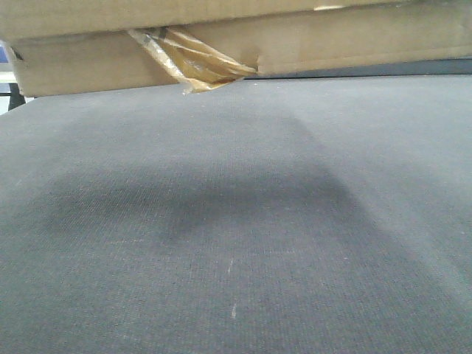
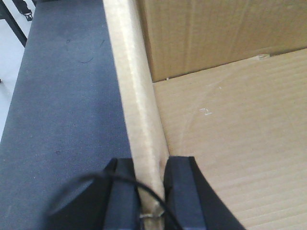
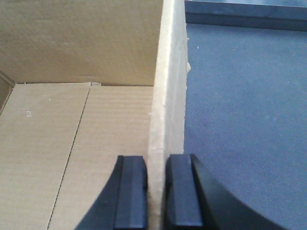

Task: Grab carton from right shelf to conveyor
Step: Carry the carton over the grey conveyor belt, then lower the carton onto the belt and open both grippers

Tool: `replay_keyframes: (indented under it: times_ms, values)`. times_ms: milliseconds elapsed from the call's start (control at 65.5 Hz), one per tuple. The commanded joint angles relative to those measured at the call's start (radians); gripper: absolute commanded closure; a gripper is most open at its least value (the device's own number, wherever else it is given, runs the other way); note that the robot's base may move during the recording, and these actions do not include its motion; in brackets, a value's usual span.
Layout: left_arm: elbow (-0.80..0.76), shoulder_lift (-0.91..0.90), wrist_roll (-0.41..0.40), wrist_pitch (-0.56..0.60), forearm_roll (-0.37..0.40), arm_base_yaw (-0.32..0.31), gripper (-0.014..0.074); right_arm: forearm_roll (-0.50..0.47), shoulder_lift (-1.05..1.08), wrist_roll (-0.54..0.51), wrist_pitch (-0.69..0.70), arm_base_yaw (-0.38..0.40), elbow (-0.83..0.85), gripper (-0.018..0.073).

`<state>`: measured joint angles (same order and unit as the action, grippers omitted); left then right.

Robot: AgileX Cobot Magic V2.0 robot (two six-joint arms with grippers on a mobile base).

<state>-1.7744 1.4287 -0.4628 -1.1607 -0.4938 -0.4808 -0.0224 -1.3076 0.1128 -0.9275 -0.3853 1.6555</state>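
Observation:
The brown open carton (image 1: 310, 40) hangs at the top of the front view, its bottom edge with torn tape (image 1: 195, 63) a little above the dark grey conveyor belt (image 1: 236, 221). In the left wrist view my left gripper (image 2: 152, 191) is shut on the carton's left wall (image 2: 134, 91), one finger outside and one inside. In the right wrist view my right gripper (image 3: 156, 191) is shut on the carton's right wall (image 3: 170, 86) the same way. The carton's inside floor (image 3: 72, 143) is bare cardboard.
The grey belt fills the lower front view and shows beside the carton in both wrist views (image 2: 62, 96) (image 3: 244, 120). A dark raised belt edge (image 3: 244, 17) runs at the far end. A black frame leg (image 2: 12, 21) stands on pale floor beyond the belt's left side.

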Motion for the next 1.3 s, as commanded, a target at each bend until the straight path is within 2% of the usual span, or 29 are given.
replay_keyframes:
  times_ms: [0,718,1038,1145,1282]
  values:
    - [-0.003,-0.012,0.012,-0.022,-0.099,0.008,0.0617,0.040,0.020,-0.007,0.038,0.007,0.005,0.0624]
    - [-0.003,-0.012,0.012,-0.022,-0.097,0.008,0.0617,0.040,0.020,-0.007,0.041,0.007,0.005,0.0624]
    - [-0.003,0.067,0.018,-0.024,0.012,0.010,0.0617,0.022,-0.058,0.018,-0.126,0.007,0.003,0.0624]
    - [-0.002,0.139,0.018,-0.022,0.043,0.010,0.0617,0.017,-0.132,0.017,-0.140,0.007,-0.007,0.0624]
    - [-0.001,0.217,0.018,-0.018,0.047,0.011,0.0617,0.017,-0.211,0.017,-0.130,0.007,-0.007,0.0624]
